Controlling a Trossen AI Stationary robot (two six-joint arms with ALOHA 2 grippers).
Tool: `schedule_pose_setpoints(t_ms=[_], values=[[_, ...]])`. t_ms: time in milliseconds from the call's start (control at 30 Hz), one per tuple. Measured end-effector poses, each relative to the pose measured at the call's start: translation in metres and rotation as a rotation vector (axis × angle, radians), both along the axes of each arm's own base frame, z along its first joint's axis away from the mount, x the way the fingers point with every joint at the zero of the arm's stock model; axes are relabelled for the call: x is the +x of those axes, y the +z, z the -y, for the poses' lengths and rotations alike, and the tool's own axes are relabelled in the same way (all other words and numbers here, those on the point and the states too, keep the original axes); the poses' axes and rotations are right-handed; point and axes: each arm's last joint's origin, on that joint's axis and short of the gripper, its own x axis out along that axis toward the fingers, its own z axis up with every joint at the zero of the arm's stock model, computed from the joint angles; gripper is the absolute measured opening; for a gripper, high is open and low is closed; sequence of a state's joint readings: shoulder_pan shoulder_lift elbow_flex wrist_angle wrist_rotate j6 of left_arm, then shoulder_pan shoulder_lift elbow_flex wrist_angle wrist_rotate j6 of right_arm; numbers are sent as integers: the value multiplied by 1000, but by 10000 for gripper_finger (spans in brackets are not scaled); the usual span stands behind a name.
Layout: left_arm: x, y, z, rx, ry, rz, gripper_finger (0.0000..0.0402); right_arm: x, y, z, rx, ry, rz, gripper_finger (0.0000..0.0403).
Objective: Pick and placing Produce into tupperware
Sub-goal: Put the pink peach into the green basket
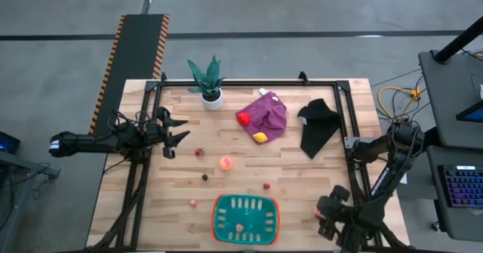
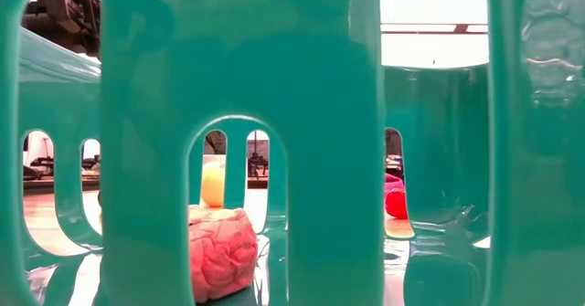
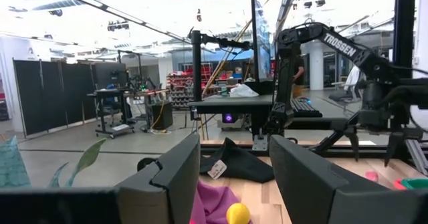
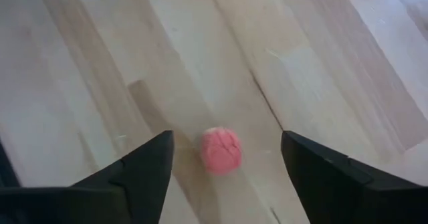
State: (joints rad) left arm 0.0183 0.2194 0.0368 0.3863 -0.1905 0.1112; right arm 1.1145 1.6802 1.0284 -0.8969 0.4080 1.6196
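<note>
Your right gripper (image 4: 224, 167) was spread wide, hovering over a pink piece (image 4: 221, 150) on the surface (image 1: 302, 174), beside the teal tupperware (image 1: 244, 216). One pink piece (image 2: 222, 251) sat inside it. Your left gripper (image 1: 178, 129) waited open at the surface's left edge.

Up at the far edge of the wooden table (image 1: 287, 170): green potted plant (image 1: 207, 81) in a white pot. Just right of it, purple cloth (image 1: 268, 113), rumpled. Further right, black cloth (image 1: 317, 126), lying apart from the purple one, near the table's right frame rail.
</note>
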Motion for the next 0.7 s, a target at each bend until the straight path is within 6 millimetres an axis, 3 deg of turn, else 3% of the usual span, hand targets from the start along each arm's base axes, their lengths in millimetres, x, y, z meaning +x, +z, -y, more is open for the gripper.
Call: schedule_pose_setpoints(t_ms=[333,700], values=[[0,0,0,0,1,-2,169,-4,-27,7,61,-16,8,248],[0,0,0,0,1,-2,169,-5,-40,7,121,47,22,239]])
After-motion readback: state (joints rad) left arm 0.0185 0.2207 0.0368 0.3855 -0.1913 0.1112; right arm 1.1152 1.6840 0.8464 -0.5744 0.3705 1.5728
